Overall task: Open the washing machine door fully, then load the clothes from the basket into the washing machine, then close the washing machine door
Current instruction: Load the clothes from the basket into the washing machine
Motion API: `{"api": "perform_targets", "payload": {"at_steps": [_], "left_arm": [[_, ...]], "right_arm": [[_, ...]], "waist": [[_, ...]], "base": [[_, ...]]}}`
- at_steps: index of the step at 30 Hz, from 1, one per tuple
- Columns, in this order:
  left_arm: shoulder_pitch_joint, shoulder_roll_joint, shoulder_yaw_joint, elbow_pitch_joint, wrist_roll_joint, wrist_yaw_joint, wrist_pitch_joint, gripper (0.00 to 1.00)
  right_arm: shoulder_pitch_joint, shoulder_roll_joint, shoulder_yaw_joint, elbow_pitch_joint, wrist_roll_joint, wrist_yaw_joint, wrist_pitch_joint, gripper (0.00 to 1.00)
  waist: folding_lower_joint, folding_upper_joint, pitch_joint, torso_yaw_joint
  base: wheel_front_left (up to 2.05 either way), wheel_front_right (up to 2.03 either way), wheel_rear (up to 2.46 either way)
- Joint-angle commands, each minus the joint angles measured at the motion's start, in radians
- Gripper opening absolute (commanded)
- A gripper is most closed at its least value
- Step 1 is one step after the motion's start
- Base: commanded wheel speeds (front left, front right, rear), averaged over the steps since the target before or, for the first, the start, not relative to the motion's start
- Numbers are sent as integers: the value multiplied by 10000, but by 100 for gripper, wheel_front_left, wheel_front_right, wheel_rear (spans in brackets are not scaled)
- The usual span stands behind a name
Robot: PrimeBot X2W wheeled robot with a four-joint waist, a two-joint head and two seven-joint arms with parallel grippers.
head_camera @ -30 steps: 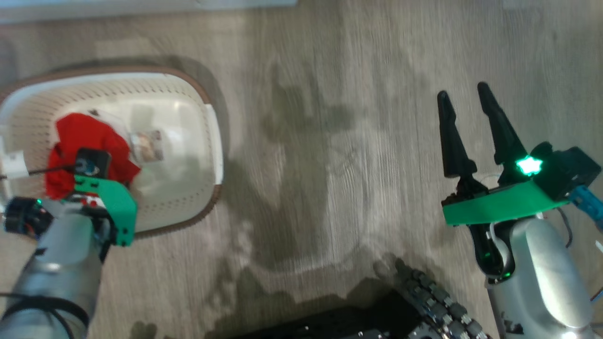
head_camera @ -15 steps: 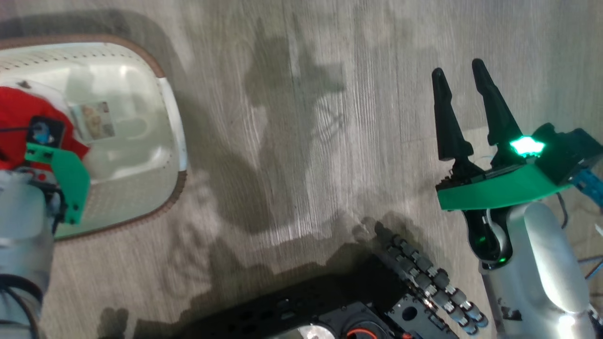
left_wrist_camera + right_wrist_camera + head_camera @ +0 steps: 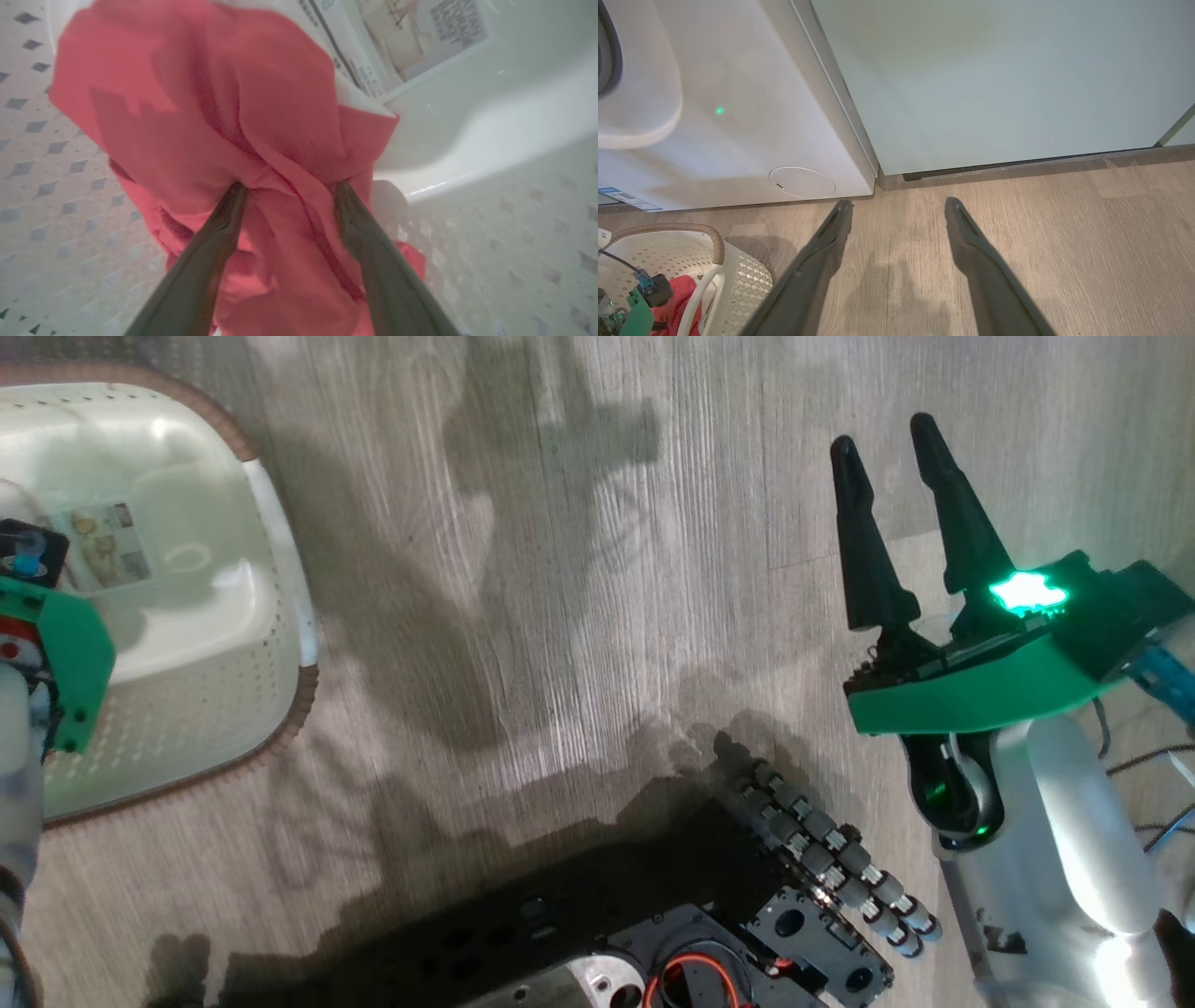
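When closing the left claw (image 3: 289, 185), expect limp, light stuff: clothes (image 3: 187, 116) of soft red fabric, sure to sag, drape and trail once lifted, in no danger of breaking, unlikely to slip once pinched. Best taken at the raised fold lying between the two tips, pinching deep enough to gather several layers (risks sliding out, or leaving half the heap behind, if caught by a thin edge alone). Stands wide open now, tips pressed into the red heap on either side of that fold, gripping nothing as yet.

Clothes' place: inside the basket (image 3: 46, 154), bunched against the perforated wall, partly covering the sticker (image 3: 420, 32) on its smooth bottom.

Farther out, seen from the head: right claw (image 3: 881, 433) likewise spread wide, empty, hovering over bare wooden floor (image 3: 560, 616), well apart from the basket. Beyond its tips, from the right wrist: washer (image 3: 738, 116) with a round flap (image 3: 802, 182) low on the front, pale cabinet (image 3: 994, 84) just beside, basket near the washer's foot.

Probably at the picking stage of loading; calls for a firm squeeze, then a slow lift clear of the rim.
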Motion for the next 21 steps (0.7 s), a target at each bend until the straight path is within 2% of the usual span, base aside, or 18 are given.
{"api": "perform_targets", "payload": {"at_steps": [1, 11, 12, 13, 14, 21], "left_arm": [[163, 518, 114, -16, 85, 80, 64, 100], [10, 457, -68, -10, 14, 328, 574, 100], [-14, 446, -88, -9, 7, 344, 601, 84], [-37, 434, -109, -9, 0, 359, 625, 34], [-59, 422, -123, -9, -14, 372, 654, 0], [-65, 422, -149, -8, -192, 387, 607, 0]], "right_arm": [[248, -20, 160, -298, 102, 0, -92, 100], [431, -20, 103, -500, 62, 0, -92, 100], [433, -20, 92, -508, 48, 0, -92, 100], [428, -20, 92, -513, 31, 0, -92, 100], [418, -20, 92, -515, 15, 0, -92, 100], [218, -20, 157, -494, 19, 0, -92, 100]], "waist": [[-1, -1, 78, -72], [-1, -1, 288, 39], [-1, -1, 306, 57], [-1, -1, 321, 75], [-1, -1, 333, 91], [-1, -1, 281, 54]], "base": [[0, 0, 0], [0, 0, 0], [0, 0, 0], [0, 0, 0], [0, 0, 0], [0, 0, 0]]}}
